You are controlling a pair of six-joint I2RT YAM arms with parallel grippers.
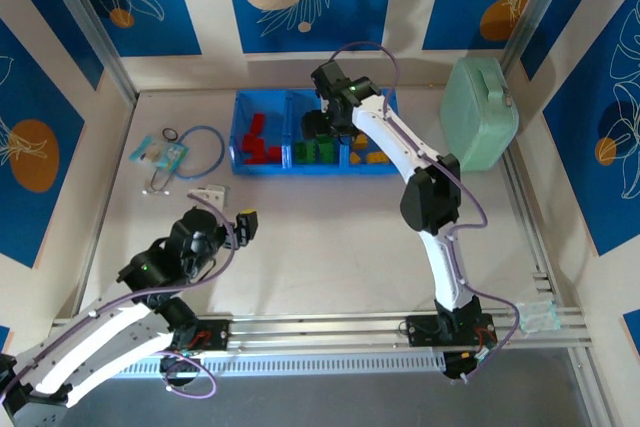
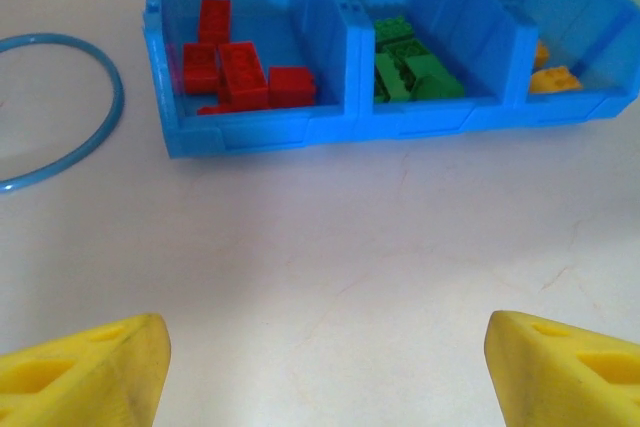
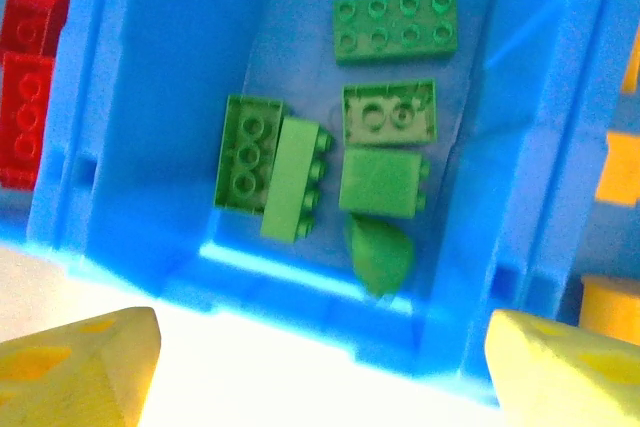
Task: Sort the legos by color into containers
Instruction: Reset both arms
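Observation:
The blue tray (image 1: pixel 240 137) at the back of the table holds three containers side by side. Red legos (image 2: pixel 235 72) lie in the left one, green legos (image 3: pixel 300 172) in the middle one, and orange legos (image 2: pixel 555 77) in the right one. My right gripper (image 3: pixel 320 367) hangs open over the middle container's near wall (image 1: pixel 318 125), with nothing between its yellow fingertips (image 3: pixel 80 362). Just beyond it, a blurred green lego (image 3: pixel 378 252) lies at the container's near edge. My left gripper (image 2: pixel 325 367) is open and empty, high over bare table, well short of the tray (image 1: pixel 246 224).
A pale mint case (image 1: pixel 478 112) stands right of the tray. A blue ring (image 1: pixel 203 150), a small packet (image 1: pixel 160 152) and a white bracket (image 1: pixel 210 192) lie to the tray's left. Bare table stretches between the tray and the arm bases.

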